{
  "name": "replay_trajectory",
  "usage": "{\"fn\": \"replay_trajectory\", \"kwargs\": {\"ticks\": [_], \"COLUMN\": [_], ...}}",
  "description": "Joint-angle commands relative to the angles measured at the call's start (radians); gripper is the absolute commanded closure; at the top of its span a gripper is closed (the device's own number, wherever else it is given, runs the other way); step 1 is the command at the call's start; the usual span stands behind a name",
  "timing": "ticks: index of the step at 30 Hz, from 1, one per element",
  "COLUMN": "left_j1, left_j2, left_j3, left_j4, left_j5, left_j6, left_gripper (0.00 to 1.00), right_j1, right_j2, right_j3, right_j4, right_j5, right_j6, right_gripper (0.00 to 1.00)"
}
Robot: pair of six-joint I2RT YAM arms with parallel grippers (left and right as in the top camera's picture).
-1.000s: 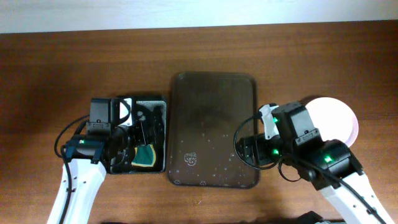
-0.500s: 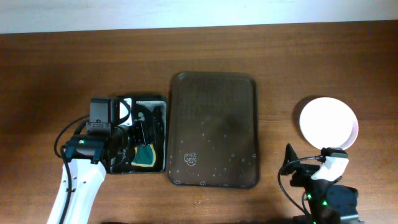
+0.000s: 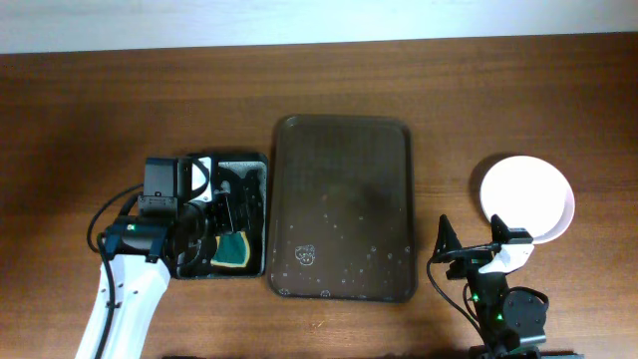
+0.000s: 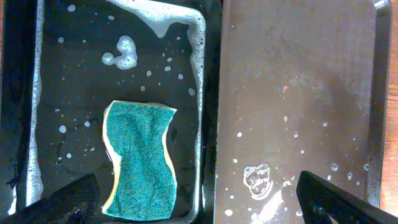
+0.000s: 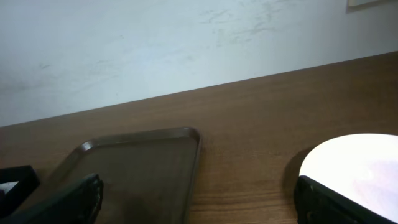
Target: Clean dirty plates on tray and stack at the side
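Plate (image 3: 526, 197) on the surface, well apart from the tray (image 3: 342, 170) rim, to its right. Right end effector (image 5: 199, 202) spread apart near the front edge; left end effector (image 4: 202, 202) spread apart above the sponge (image 4: 140, 158).

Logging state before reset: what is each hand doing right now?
Left hand: open, holding nothing.
Right hand: open, holding nothing.

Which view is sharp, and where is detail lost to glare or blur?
Overhead: the white plate is washed out, with no surface detail. Left wrist: sharp; the foam and the sponge read clearly. Right wrist: softer, and the plate's edge is hazy.
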Motion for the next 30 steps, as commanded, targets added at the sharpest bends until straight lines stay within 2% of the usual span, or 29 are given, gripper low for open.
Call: {"fn": "replay_trajectory", "kwargs": {"ticks": [1, 5, 8, 11, 13, 17, 20, 23, 30], "left_j1": [0.002, -0.005, -0.011, -0.007, 0.019, 0.018, 0.014, 0.012, 0.012], "left_j2": [-0.005, -0.067, -0.253, -0.604, -0.916, -1.196, -1.197, -1.197, -1.196], "left_j3": [0.011, -0.003, -0.081, -0.308, -0.560, -0.801, -0.932, -0.931, -0.931], "left_j4": [0.002, 0.002, 0.003, 0.227, 0.422, 0.563, 0.764, 0.728, 0.726], "left_j5": [0.010, 0.010, -0.048, -0.080, -0.077, -0.077, -0.077, -0.134, -0.133], "left_j6": [0.013, 0.013, 0.012, 0.013, 0.013, 0.013, 0.013, 0.013, 0.013], "left_gripper": [0.01, 0.00, 0.01, 0.00, 0.01, 0.01, 0.01, 0.01, 0.01], "right_j1": [-0.006, -0.006, -0.006, -0.006, -0.006, -0.006, -0.006, -0.006, -0.006], "right_j2": [-0.006, -0.006, -0.006, -0.006, -0.006, -0.006, -0.006, -0.006, -0.006], "right_j3": [-0.011, -0.011, -0.011, -0.011, -0.011, -0.011, -0.011, -0.011, -0.011], "right_j4": [0.002, 0.003, 0.002, 0.002, 0.003, 0.002, 0.002, 0.002, 0.003], "right_j5": [-0.006, -0.006, -0.006, -0.006, -0.006, -0.006, -0.006, -0.006, -0.006], "right_j6": [0.005, 0.005, 0.005, 0.005, 0.005, 0.005, 0.005, 0.005, 0.005], "right_gripper": [0.01, 0.01, 0.01, 0.01, 0.01, 0.01, 0.01, 0.01, 0.01]}}
